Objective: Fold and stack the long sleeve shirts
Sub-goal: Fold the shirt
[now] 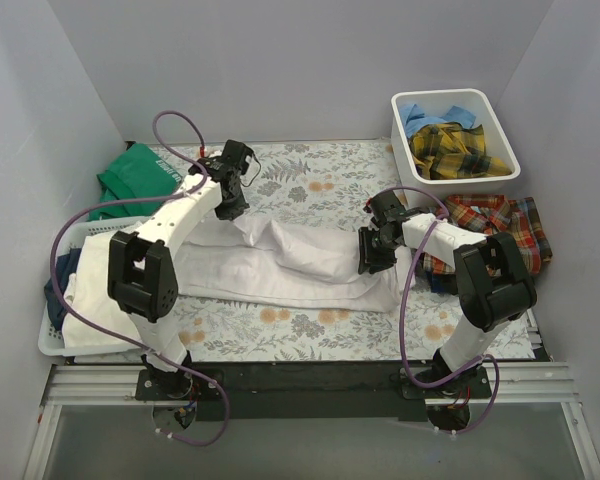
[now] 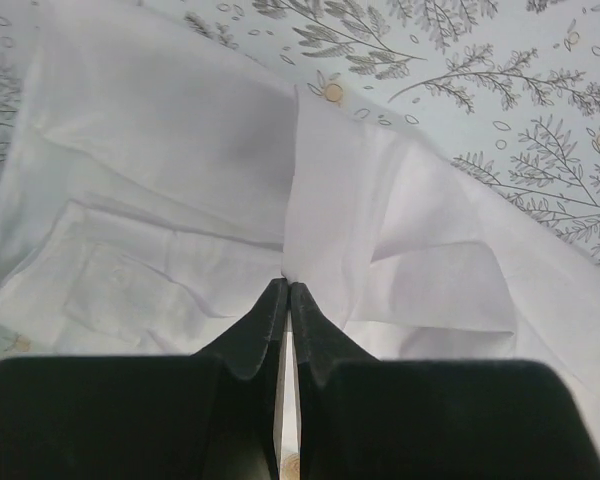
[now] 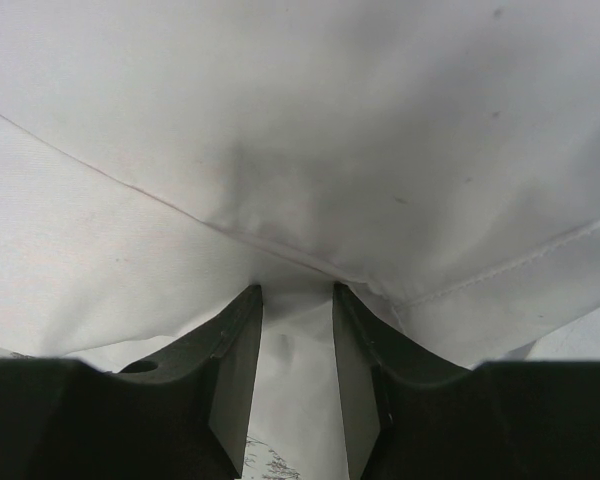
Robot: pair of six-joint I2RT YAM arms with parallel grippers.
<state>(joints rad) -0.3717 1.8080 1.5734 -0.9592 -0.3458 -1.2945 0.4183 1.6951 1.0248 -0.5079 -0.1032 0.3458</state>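
Observation:
The large white shirt (image 1: 290,262) lies stretched across the middle of the floral table cover (image 1: 315,180). My left gripper (image 1: 236,208) is shut on a raised fold at its upper left; in the left wrist view the jaws (image 2: 285,288) pinch white cloth (image 2: 180,130). My right gripper (image 1: 371,262) is at the shirt's right end. In the right wrist view its jaws (image 3: 297,292) stand narrowly apart with white cloth (image 3: 300,120) bunched between and over them. The red-orange-navy plaid shirt (image 1: 500,225) lies at the right. The yellow-dark plaid shirt (image 1: 458,150) and the light blue shirt (image 1: 425,118) sit in a bin.
A white bin (image 1: 445,96) stands at the back right. A white basket (image 1: 52,340) with white and dark blue cloth sits at the left edge. A green cloth (image 1: 140,175) lies at the back left. Grey walls close in three sides.

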